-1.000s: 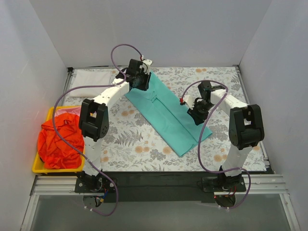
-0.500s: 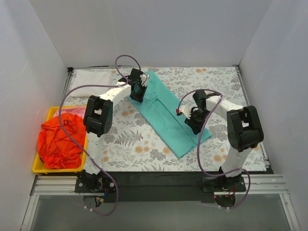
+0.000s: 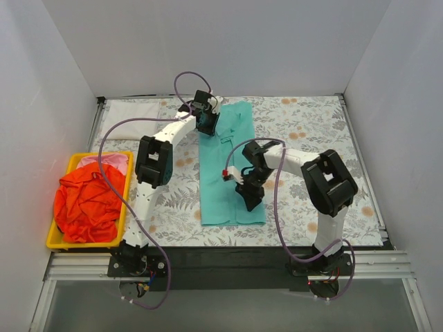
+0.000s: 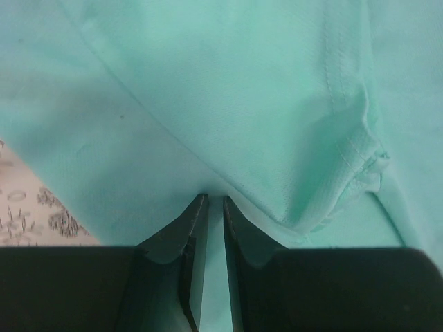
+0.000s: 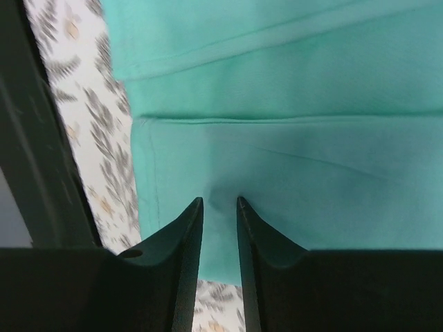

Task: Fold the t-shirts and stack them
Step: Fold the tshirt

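Teal shirt lies folded into a long strip on the floral tablecloth, running approx 6 to 12 o'clock thru table centre, near hem close to the front edge. Right gripper sits on the strip's near end at its 3 o'clock side; wrist cam shows jaws nearly together w/ teal cloth flat beneath them. Yellow tray at 8 o'clock holds crumpled orange shirt, w/ pink shirt just behind it. Left gripper is at the strip's far end, 12 o'clock, jaws slightly apart over flat teal cloth beside a raised tuck. White shirt lies flat in the 11 o'clock corner.
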### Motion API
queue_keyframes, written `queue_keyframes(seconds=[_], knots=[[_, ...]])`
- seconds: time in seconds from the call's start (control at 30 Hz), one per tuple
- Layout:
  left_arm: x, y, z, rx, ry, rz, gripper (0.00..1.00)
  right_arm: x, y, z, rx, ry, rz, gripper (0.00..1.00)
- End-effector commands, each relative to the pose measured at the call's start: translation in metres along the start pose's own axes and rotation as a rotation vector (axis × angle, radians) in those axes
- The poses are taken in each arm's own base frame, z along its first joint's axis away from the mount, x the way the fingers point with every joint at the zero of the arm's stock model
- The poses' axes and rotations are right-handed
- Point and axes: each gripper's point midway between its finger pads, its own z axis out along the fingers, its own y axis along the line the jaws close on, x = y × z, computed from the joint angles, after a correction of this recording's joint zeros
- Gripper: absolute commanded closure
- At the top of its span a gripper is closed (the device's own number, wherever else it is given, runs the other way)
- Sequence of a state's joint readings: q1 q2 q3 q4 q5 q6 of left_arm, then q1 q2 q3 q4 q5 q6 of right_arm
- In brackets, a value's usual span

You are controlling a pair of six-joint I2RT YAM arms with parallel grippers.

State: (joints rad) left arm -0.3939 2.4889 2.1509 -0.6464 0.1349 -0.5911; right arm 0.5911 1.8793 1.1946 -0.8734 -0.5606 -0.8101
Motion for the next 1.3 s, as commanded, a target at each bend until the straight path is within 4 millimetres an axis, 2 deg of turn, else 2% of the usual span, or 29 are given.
queue_keyframes(seconds=[0.0,0.07,0.13,0.2,0.23,0.27,0.3,0.33,0.37,0.4,0.43,0.47,0.53,0.57,0.63,0.67,0.7,0.73,0.77,0.8,0.83,0.87,0.9,0.93,0.97,1.07,1.13,1.17,1.27], knots=[[-0.021,-0.001,0.012,0.048,-0.064,0.034,0.86,-0.048,0.021,0.018,-0.113,-0.082,-0.030,0.67],[-0.034,-0.003,0.008,0.059,-0.098,0.042,0.86,-0.059,0.018,0.013,-0.099,-0.097,-0.036,0.66],[-0.048,-0.004,-0.003,0.058,-0.136,0.038,0.85,-0.069,0.007,0.000,-0.045,-0.113,-0.051,0.63],[-0.067,-0.006,-0.026,0.051,-0.191,0.033,0.84,-0.071,-0.006,-0.021,0.019,-0.143,-0.049,0.61],[-0.073,-0.008,-0.045,0.051,-0.210,0.031,0.84,-0.075,-0.012,-0.040,0.052,-0.184,-0.040,0.58],[-0.078,-0.010,-0.055,0.053,-0.227,0.033,0.83,-0.077,-0.015,-0.051,0.072,-0.207,-0.037,0.57],[-0.073,-0.014,-0.060,0.073,-0.224,0.033,0.82,-0.078,-0.017,-0.060,0.088,-0.226,-0.033,0.55],[-0.076,-0.017,-0.072,0.092,-0.238,0.038,0.77,-0.083,-0.021,-0.074,0.117,-0.255,-0.038,0.51],[-0.092,-0.021,-0.105,0.123,-0.293,0.046,0.74,-0.084,-0.021,-0.093,0.151,-0.289,-0.037,0.49],[-0.090,-0.026,-0.119,0.169,-0.297,0.047,0.70,-0.086,-0.021,-0.104,0.174,-0.310,-0.045,0.46],[-0.074,-0.041,-0.128,0.280,-0.273,0.055,0.63,-0.087,-0.020,-0.114,0.201,-0.325,-0.058,0.41],[-0.080,-0.041,-0.164,0.308,-0.320,0.068,0.53,-0.087,-0.014,-0.129,0.259,-0.330,-0.093,0.40],[-0.066,-0.051,-0.194,0.389,-0.332,0.110,0.46,-0.084,-0.007,-0.141,0.319,-0.324,-0.152,0.37],[-0.048,-0.054,-0.217,0.437,-0.340,0.145,0.44,-0.082,-0.001,-0.155,0.382,-0.320,-0.231,0.34],[-0.028,-0.056,-0.235,0.461,-0.331,0.160,0.42,-0.071,0.006,-0.153,0.401,-0.293,-0.284,0.34],[-0.010,-0.058,-0.248,0.492,-0.331,0.199,0.42,-0.068,0.010,-0.152,0.420,-0.268,-0.321,0.33],[0.010,-0.063,-0.251,0.523,-0.287,0.200,0.43,-0.063,0.011,-0.142,0.407,-0.242,-0.316,0.34],[0.021,-0.070,-0.264,0.540,-0.294,0.248,0.44,-0.065,0.017,-0.132,0.388,-0.219,-0.327,0.37],[0.035,-0.073,-0.266,0.559,-0.284,0.284,0.45,-0.064,0.018,-0.120,0.356,-0.201,-0.312,0.40],[0.069,-0.079,-0.257,0.597,-0.244,0.307,0.46,-0.062,0.022,-0.108,0.322,-0.189,-0.284,0.42],[0.079,-0.082,-0.259,0.598,-0.252,0.316,0.46,-0.061,0.025,-0.097,0.297,-0.179,-0.274,0.44],[0.084,-0.086,-0.271,0.586,-0.288,0.338,0.46,-0.066,0.028,-0.081,0.275,-0.165,-0.288,0.47],[0.101,-0.089,-0.267,0.598,-0.285,0.354,0.46,-0.066,0.028,-0.073,0.273,-0.156,-0.287,0.48],[0.108,-0.091,-0.269,0.600,-0.293,0.361,0.46,-0.059,0.028,-0.060,0.265,-0.138,-0.266,0.49],[0.109,-0.094,-0.278,0.591,-0.318,0.376,0.46,-0.062,0.025,-0.050,0.279,-0.128,-0.286,0.50],[0.127,-0.100,-0.283,0.604,-0.329,0.421,0.46,-0.052,0.019,-0.028,0.289,-0.079,-0.285,0.52],[0.146,-0.101,-0.279,0.604,-0.314,0.443,0.46,-0.045,0.019,-0.018,0.279,-0.059,-0.275,0.52],[0.151,-0.102,-0.282,0.601,-0.322,0.456,0.47,-0.036,0.017,-0.006,0.277,-0.027,-0.270,0.53],[0.169,-0.103,-0.280,0.595,-0.317,0.502,0.47,-0.015,0.007,0.011,0.291,0.039,-0.255,0.53]])
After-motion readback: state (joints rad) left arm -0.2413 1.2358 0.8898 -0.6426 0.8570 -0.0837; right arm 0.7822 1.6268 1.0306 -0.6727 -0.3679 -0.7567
